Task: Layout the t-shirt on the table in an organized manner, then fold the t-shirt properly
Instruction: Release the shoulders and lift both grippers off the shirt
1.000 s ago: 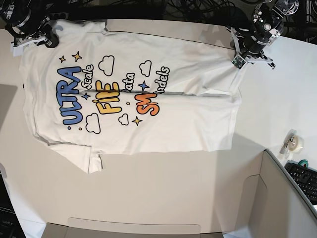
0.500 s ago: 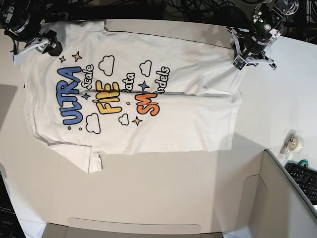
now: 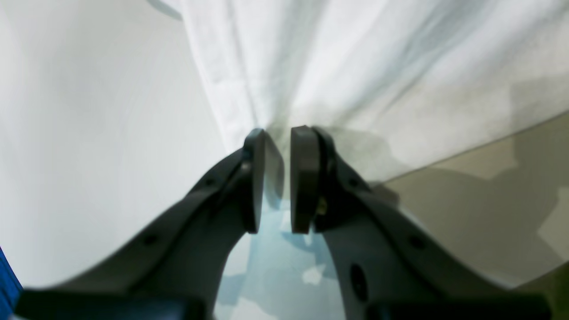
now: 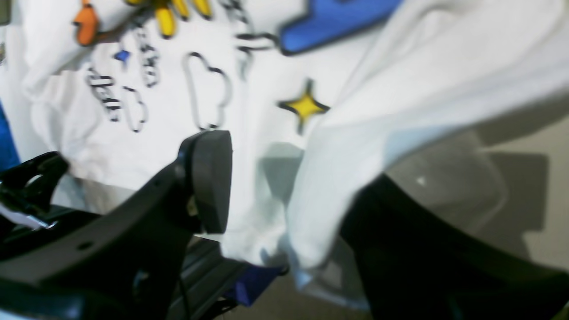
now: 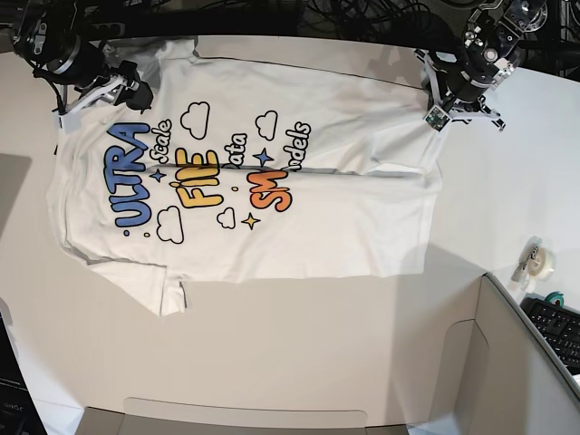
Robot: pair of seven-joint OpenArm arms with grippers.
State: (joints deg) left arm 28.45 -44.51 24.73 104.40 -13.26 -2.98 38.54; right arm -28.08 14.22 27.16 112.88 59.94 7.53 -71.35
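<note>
Left wrist: left gripper (image 3: 275, 178), dark pads narrowly parted, nothing pinched; hem of white printed cotton t-shirt (image 3: 355, 58) just beyond tips at 12 o'clock, apparently freed to lie flat.

Right wrist: right gripper (image 4: 293, 186) spread wide, sleeve cloth draped between pads, likely for a tuck.

Base: t-shirt print-up, spread on off-white matte table (image 5: 299, 344); grippers at 10 and 2 o'clock corners.

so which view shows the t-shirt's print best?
Base: the t-shirt lies spread on the table, print partly hidden by a fold. The right wrist view catches only blurred fragments, a yellow star and clouds. The left wrist view shows plain white fabric.
</note>
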